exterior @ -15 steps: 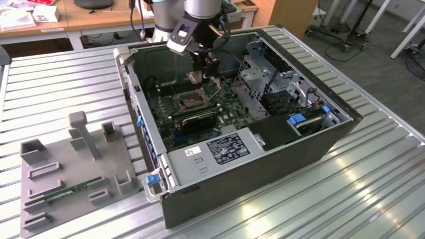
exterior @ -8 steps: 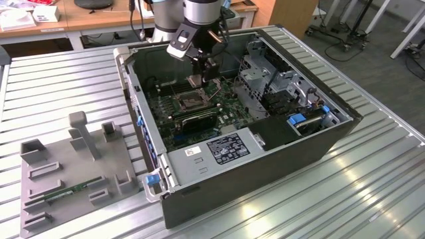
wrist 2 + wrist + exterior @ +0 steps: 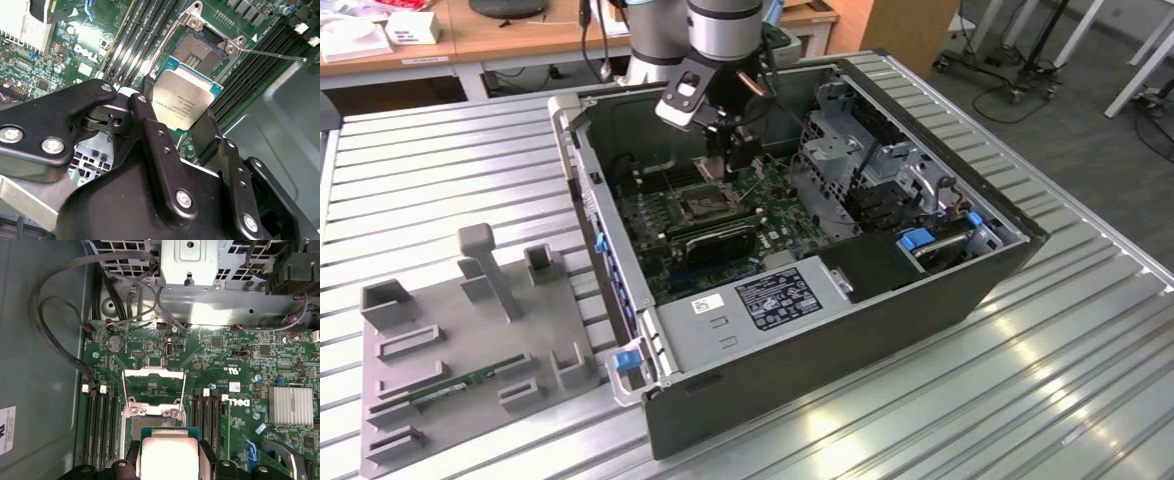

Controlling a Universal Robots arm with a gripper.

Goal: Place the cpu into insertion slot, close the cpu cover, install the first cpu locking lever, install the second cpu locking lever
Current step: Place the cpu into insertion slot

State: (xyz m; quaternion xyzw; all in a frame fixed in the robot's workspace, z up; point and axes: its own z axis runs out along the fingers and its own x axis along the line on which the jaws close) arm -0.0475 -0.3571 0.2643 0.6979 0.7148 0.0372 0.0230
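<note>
Black end effector (image 3: 178, 102) (around silver-tan cpu (image 3: 183, 99))

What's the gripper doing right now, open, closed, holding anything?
The gripper is shut on the cpu, close to the insertion slot.

Fine dark print covers the cpu (image 3: 181, 101) face, too small to read. On the power supply (image 3: 720, 340) sits a dark label (image 3: 774, 297) with white print, and a small white sticker (image 3: 710, 304) lies just to the exterior view's left of it. The board (image 3: 235, 355) carries a white logo (image 3: 239, 402) and a barcode sticker (image 3: 234, 386).
</note>
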